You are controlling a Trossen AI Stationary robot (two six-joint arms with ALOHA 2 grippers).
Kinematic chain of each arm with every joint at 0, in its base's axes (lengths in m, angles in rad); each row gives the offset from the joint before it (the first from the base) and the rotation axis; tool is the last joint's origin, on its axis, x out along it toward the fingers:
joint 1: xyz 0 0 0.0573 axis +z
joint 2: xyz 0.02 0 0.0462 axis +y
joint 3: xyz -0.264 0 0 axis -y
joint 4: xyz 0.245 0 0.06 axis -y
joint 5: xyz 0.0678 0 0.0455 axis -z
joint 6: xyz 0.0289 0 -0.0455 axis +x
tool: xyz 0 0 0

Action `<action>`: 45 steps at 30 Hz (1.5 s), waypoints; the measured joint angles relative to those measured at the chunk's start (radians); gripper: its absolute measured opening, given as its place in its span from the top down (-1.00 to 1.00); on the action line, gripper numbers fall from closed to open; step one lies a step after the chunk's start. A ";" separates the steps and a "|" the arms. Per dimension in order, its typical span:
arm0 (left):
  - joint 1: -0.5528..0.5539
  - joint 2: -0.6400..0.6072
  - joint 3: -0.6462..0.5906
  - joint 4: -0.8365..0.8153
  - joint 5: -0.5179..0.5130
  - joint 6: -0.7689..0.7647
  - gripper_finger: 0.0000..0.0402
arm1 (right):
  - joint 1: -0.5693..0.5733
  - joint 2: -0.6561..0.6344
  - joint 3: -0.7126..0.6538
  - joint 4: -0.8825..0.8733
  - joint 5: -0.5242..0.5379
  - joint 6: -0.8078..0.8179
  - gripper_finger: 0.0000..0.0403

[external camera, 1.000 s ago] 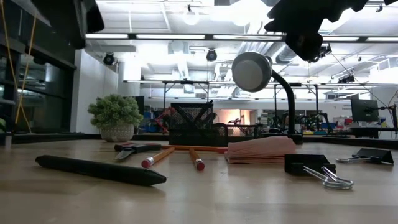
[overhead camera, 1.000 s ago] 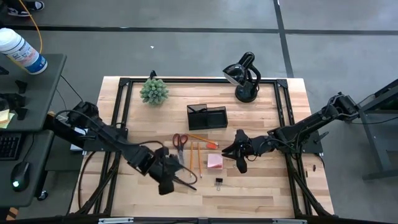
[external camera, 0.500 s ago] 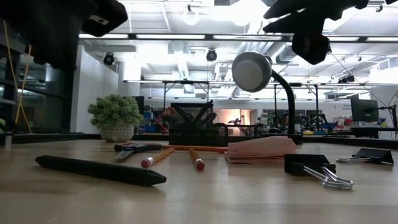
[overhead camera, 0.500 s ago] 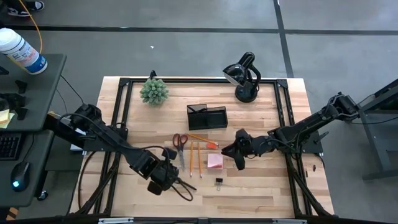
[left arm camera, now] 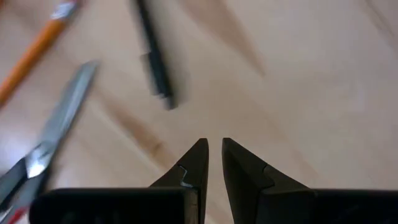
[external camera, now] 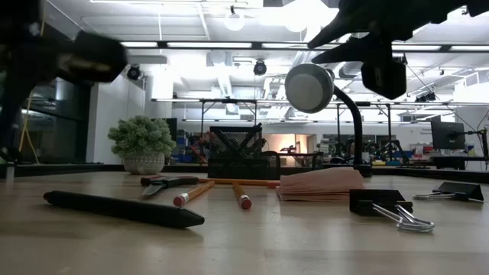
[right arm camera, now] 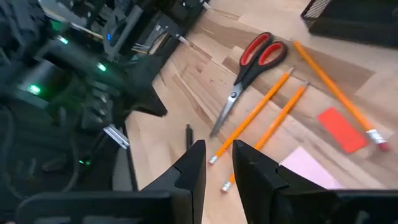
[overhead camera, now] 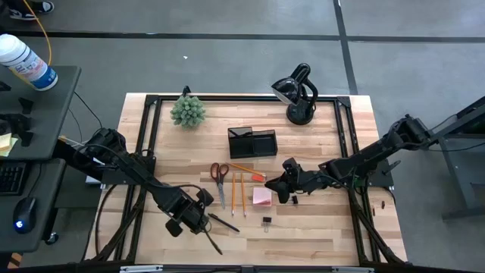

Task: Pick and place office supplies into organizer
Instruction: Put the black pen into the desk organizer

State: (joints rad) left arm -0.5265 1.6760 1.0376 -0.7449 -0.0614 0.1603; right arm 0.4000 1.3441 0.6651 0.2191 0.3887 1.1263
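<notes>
High view: scissors red-handled, pencils orange, pad pink, loose on surface. Left fingers, right fingers: narrow gap, empty.

Wood-plank table w/ matt grain; scissors glossy red plastic handles, metal blades; matt black pen.

A light wooden table with a black frame carries everything. The organizer is set near its middle. Behind the organizer, a green plant and a black lamp are placed. In front of it are laid the scissors, three pencils, a pink sticky-note pad, a binder clip and a black pen.
</notes>
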 joint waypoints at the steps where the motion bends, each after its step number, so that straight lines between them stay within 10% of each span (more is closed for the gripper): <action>1: 0.001 0.000 -0.013 0.001 0.009 0.022 0.81 | 0.000 0.010 0.000 0.013 0.003 0.008 0.63; 45: 0.147 -0.179 -0.151 0.397 0.056 0.280 0.81 | -0.046 0.142 0.001 0.174 -0.059 0.079 0.63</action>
State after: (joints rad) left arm -0.3798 1.4969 0.8867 -0.3481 -0.0058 0.4408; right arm 0.3543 1.4857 0.6662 0.3931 0.3293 1.2049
